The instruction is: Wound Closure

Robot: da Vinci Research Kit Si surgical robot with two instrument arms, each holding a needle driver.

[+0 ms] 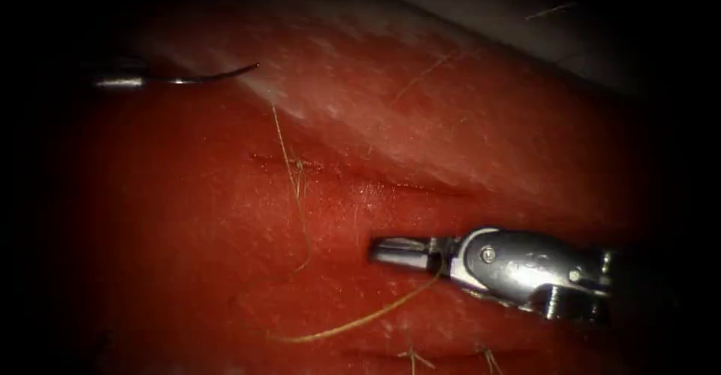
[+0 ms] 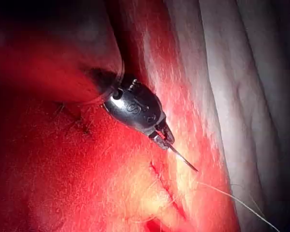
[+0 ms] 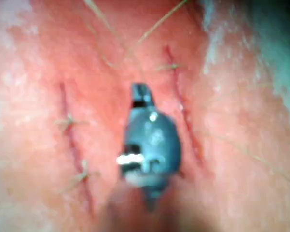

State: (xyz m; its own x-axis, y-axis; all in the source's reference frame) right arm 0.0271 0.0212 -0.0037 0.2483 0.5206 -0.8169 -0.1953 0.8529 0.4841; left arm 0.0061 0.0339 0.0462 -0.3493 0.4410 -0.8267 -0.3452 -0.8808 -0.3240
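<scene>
Surface: one slab of red, wet pork tissue [image 1: 225, 217] with a paler, whitish band along its upper right edge; dark surroundings beyond it.

Cuts: one short dark horizontal cut [image 1: 360, 181] near the middle in the endoscope view, crossed by one stitch at its left end. The right wrist view shows two cuts side by side, the other cut [image 3: 75, 150] bearing two knotted stitches.

Needles: one thin, curved steel needle [image 1: 214, 77], held at its rear end by the left tool [image 1: 120, 82], its point free in the air above the tissue at upper left, well apart from the cut and not in the tissue.

Thread: more than one length of tan thread [image 1: 293, 187], one running from below the needle's point down across the cut, another curving below toward the right tool.

Tools: two. Left tool jaws closed on the needle. Right silver wristed tool [image 1: 398, 251] lies just below the cut, jaws closed, a thread passing at their base; whether it is gripped cannot be told.
</scene>
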